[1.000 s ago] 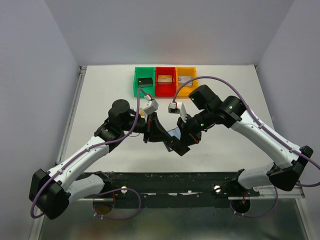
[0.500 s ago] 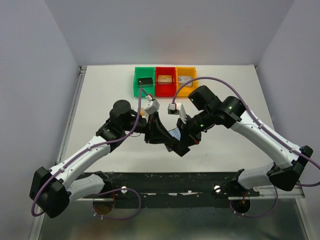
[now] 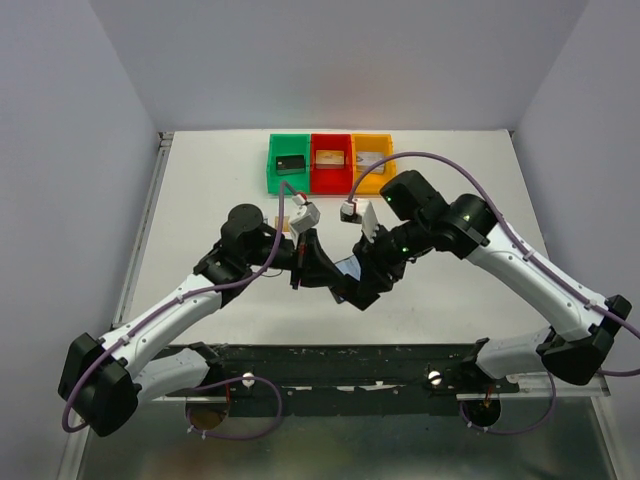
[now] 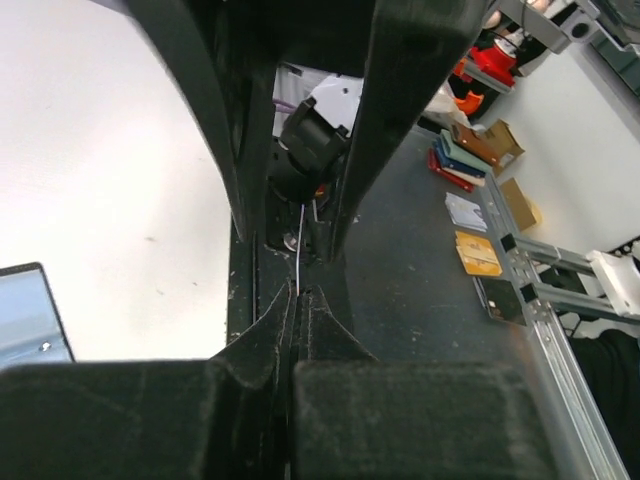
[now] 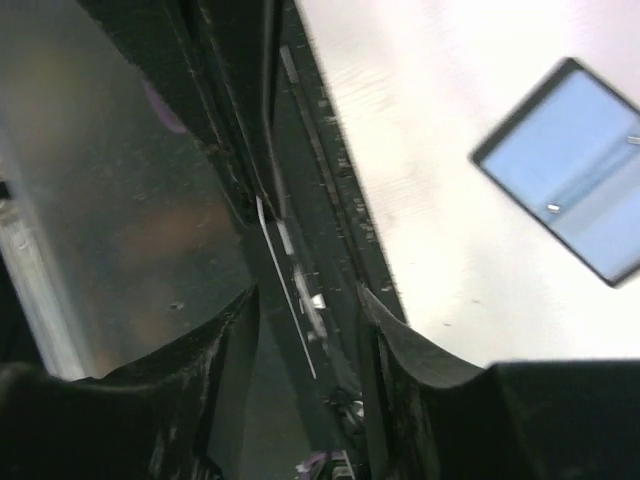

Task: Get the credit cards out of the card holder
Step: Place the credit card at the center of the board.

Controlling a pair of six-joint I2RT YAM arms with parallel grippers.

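Note:
My two grippers meet above the middle of the table. In the left wrist view my left gripper (image 4: 298, 292) is shut on a thin credit card (image 4: 299, 240) that I see edge-on as a pale line. The right gripper (image 5: 305, 290) stands open around that same card (image 5: 287, 292), its fingers clear of it on both sides. The card holder (image 5: 575, 180) lies open on the white table, blue-grey lining up. It also shows as a blue patch under the grippers (image 3: 349, 266) and at the left wrist view's edge (image 4: 22, 320).
Green (image 3: 289, 163), red (image 3: 331, 160) and yellow (image 3: 372, 158) bins stand in a row at the back of the table, each with something in it. A small tan piece (image 3: 284, 222) lies by the left wrist. The dark rail (image 3: 330, 362) runs along the near edge.
My right gripper has opened off the card, and my left gripper has opened briefly and shut again on it. Both arms have barely shifted.

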